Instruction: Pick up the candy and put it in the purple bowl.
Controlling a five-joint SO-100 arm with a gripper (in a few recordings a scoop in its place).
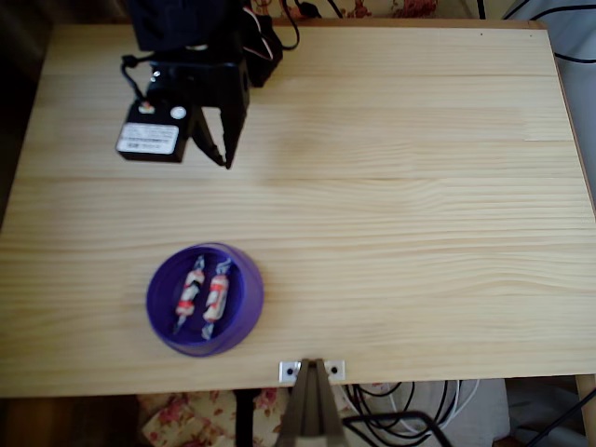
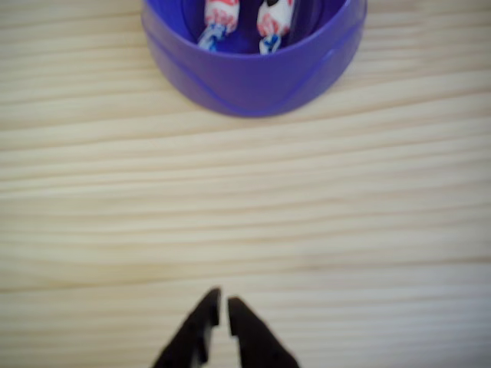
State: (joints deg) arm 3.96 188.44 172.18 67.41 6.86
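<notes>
Candy to be picked cannot be told on the bare table point(image 1: 391, 205): two red-and-white banded sweets point(image 1: 203, 292) lie side by side in the bowl point(image 1: 160, 317), long axes running toward the arm. Gripper point(image 1: 220, 149) stands well apart, up the table in the overhead view; in the wrist view the bowl lies straight ahead. Fingers nearly meet, holding nothing.

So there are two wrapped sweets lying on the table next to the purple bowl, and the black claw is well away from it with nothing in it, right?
Not quite. The two sweets lie inside the purple bowl, side by side, not on the table next to it; the overhead view shows this. The rest holds: the black claw is well away from the bowl with nothing in it.
</notes>
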